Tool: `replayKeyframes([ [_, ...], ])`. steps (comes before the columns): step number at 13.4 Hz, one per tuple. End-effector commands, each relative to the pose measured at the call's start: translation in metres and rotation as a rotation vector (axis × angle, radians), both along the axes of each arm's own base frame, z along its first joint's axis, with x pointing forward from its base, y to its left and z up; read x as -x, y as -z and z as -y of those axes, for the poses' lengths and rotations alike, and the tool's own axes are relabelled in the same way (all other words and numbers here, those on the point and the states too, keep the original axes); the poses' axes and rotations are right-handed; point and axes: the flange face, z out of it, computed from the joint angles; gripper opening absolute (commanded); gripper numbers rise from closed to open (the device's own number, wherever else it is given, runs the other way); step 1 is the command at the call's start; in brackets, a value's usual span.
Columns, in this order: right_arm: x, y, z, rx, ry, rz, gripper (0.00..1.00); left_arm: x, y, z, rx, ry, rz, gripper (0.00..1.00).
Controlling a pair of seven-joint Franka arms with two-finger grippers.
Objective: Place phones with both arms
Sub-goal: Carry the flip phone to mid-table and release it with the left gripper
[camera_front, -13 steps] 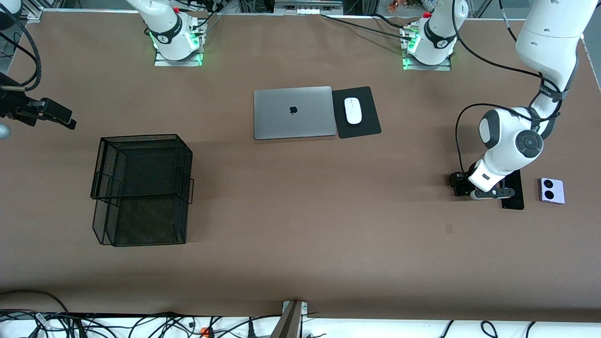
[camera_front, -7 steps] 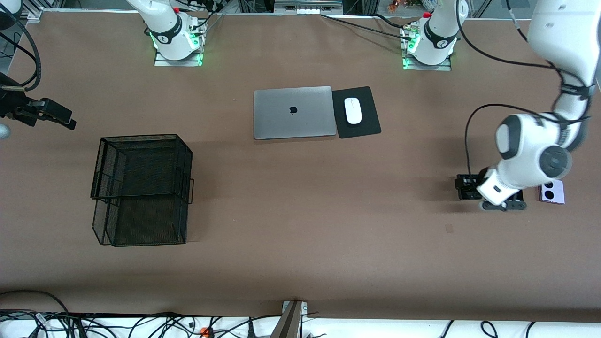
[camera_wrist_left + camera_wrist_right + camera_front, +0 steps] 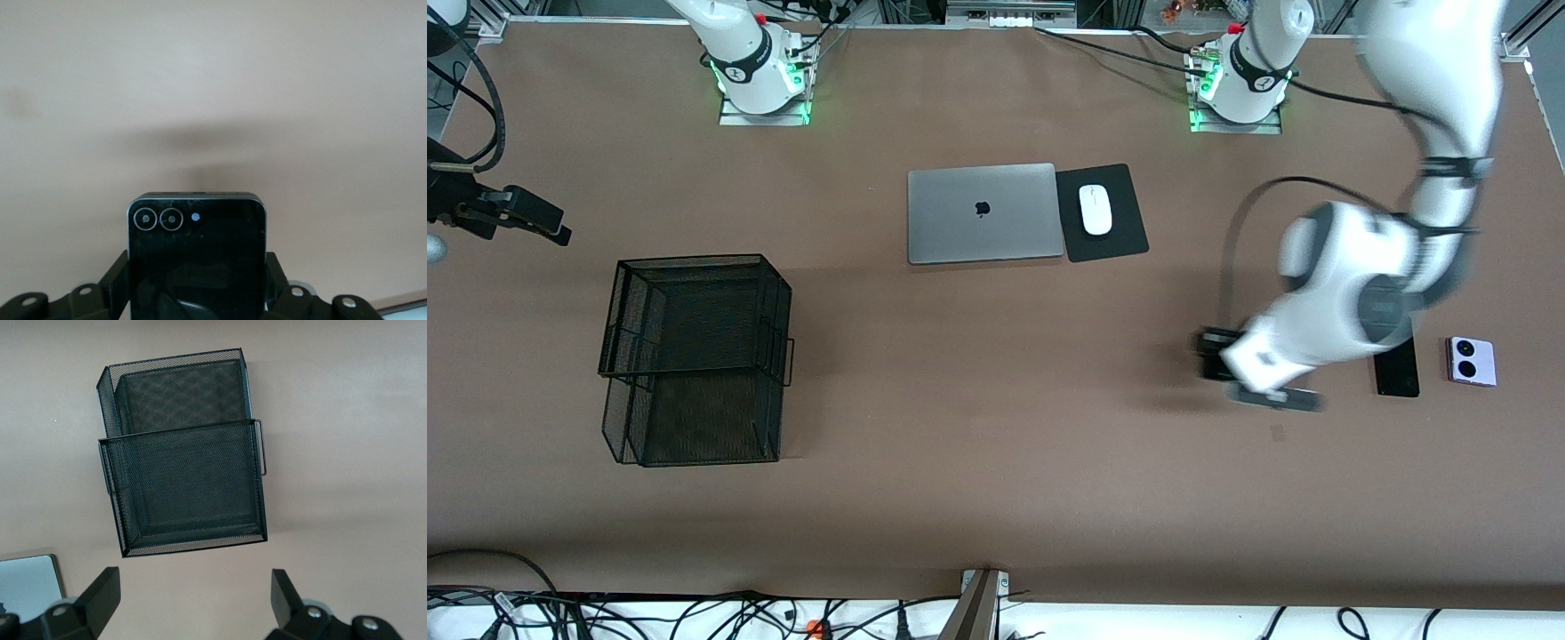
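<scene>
— Where are the phones found?

— The folded black phone (image 3: 195,260) is held in the left gripper (image 3: 195,280), pinched across its two side edges with the lens end sticking out past the fingertips; the gripper is closed only to the phone's width. It is carried in the air over bare table (image 3: 996,498), at about four o'clock from the laptop (image 3: 983,213). The slim black slab (image 3: 1396,369) lies flat on the table at three o'clock from that gripper; the lilac phone (image 3: 1472,361) lies at three o'clock from the slab, a little apart from it.

— And the right gripper (image 3: 192,597)?

— It is held wide open with nothing in it; it waits at nine o'clock in the front view, over the table's edge, with the mesh basket (image 3: 694,356) at about five o'clock from it.

— How is the held phone judged to handle?

— It is judged light, rigid and glossy, so slip is likely if the grip is slackened; the glass face is probably easily scratched or cracked, so a low, gentle release is called for. The side edges are judged the right hold; lenses and face are best left untouched. The slab, being thin and flat to the table, is likely to be harder to pick up; its long edges are the place to take it.
</scene>
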Motion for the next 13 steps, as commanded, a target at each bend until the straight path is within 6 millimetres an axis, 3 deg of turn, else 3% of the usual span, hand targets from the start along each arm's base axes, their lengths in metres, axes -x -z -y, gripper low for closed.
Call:
replayKeyframes([
  [1, 0.004, -0.008, 0.000, 0.001, -0.013, 0.016, 1.00, 0.016, 0.014, 0.095, -0.007, -0.040, 0.006, 0.39],
  [2, 0.003, -0.007, 0.000, -0.001, -0.013, 0.021, 1.00, 0.022, 0.025, 0.124, -0.005, -0.055, 0.019, 0.39],
  [5, 0.004, -0.007, -0.002, -0.001, -0.016, 0.019, 1.00, 0.048, 0.089, 0.201, 0.046, -0.149, 0.118, 0.39],
  [8, 0.001, -0.003, -0.003, 0.000, -0.019, 0.018, 1.00, 0.066, 0.117, 0.229, 0.067, -0.191, 0.141, 0.39],
  [10, 0.002, -0.002, -0.004, -0.001, -0.019, 0.013, 1.00, 0.072, 0.133, 0.236, 0.069, -0.181, 0.149, 0.43],
  [11, 0.002, -0.002, -0.004, -0.001, -0.019, 0.015, 1.00, 0.071, 0.137, 0.235, 0.077, -0.185, 0.158, 0.63],
  [12, 0.001, -0.001, -0.003, -0.001, -0.019, 0.013, 1.00, 0.072, 0.140, 0.235, 0.077, -0.189, 0.158, 1.00],
  [13, 0.001, 0.000, -0.004, -0.002, -0.020, 0.010, 1.00, 0.071, 0.136, 0.236, 0.080, -0.193, 0.162, 1.00],
])
